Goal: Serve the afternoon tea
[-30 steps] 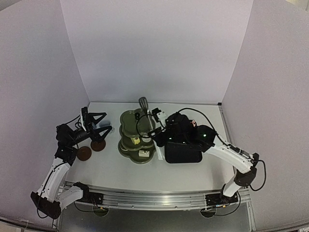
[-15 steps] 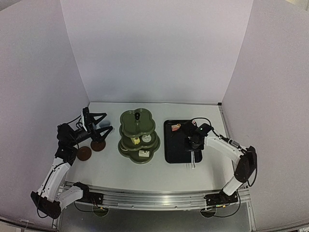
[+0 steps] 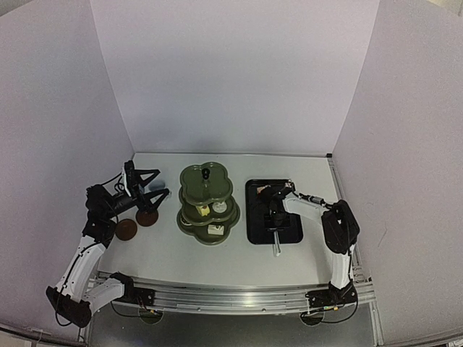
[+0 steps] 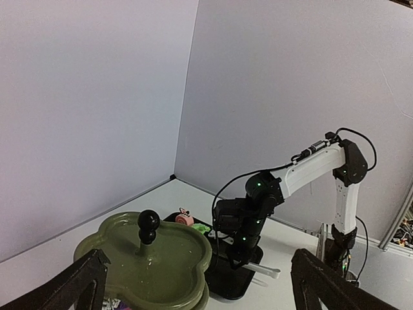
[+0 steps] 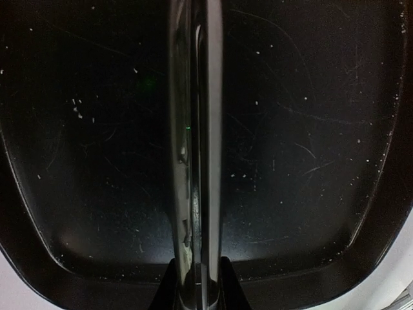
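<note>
The olive-green three-tier stand is mid-table, with small cakes on its lower tiers. Its top tier with the black knob is bare in the left wrist view. My left gripper hovers left of the stand, open and empty. My right gripper is low over the black tray, shut on the metal tongs, whose end sticks out past the tray's near edge. A pink cake and a green one lie at the tray's far end.
Two round brown coasters lie left of the stand, under my left arm. White walls close in the back and both sides. The tray floor under the tongs is bare and dusty.
My right arm has drawn back from the stand and come down over the tray, still holding the tongs. The left arm has not moved.
</note>
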### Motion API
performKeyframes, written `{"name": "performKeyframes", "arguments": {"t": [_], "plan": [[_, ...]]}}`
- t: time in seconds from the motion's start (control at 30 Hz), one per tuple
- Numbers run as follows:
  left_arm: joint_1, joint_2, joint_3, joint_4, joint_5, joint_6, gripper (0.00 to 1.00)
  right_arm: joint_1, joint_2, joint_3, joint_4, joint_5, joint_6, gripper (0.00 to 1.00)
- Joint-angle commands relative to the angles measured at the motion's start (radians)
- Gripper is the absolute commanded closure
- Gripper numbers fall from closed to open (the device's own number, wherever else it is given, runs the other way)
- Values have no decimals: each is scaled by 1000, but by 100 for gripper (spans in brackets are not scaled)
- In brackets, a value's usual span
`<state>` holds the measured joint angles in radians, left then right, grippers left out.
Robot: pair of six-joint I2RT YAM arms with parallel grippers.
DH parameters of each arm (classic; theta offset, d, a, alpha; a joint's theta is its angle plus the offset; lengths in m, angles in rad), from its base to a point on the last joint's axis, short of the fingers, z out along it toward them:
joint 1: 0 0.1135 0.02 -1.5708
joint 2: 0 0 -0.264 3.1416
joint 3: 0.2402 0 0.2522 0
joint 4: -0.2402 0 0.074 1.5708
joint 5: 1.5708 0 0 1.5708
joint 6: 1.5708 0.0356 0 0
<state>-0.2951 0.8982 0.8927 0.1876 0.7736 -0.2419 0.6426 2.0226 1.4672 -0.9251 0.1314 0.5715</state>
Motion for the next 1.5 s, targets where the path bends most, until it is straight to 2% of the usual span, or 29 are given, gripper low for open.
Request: {"name": "performKeyframes", "arguments": {"t": [0.0, 0.17, 0.47, 0.67, 1.0, 1.07, 1.13, 1.17, 1.33, 1.47], "plan": [[2, -9, -4, 3, -17, 15, 1, 0, 35, 61, 27, -17, -23, 100], [2, -4, 2, 9, -19, 20, 1, -1, 94, 53, 61, -15, -21, 99], [2, -15, -4, -8, -31, 34, 1, -1, 96, 24, 112, 33, 61, 74], [2, -16, -4, -14, -33, 39, 1, 0, 103, -2, 132, 30, 116, 63], [2, -16, -5, -14, -36, 45, 1, 65, 54, -37, 146, 147, 199, 50], [2, -19, -6, -17, -39, 47, 0, 79, 38, -59, 154, 178, 218, 42], [2, -22, -7, -23, -39, 51, 1, 88, 15, -93, 175, 207, 243, 26], [2, -24, -8, -25, -40, 53, 1, 92, 1, -115, 190, 221, 253, 24], [2, -26, -16, -21, -42, 53, 0, 116, -81, -249, 346, 292, 275, 26], [2, -28, -19, -19, -45, 53, 0, 171, -136, -340, 497, 360, 243, 32]]}}
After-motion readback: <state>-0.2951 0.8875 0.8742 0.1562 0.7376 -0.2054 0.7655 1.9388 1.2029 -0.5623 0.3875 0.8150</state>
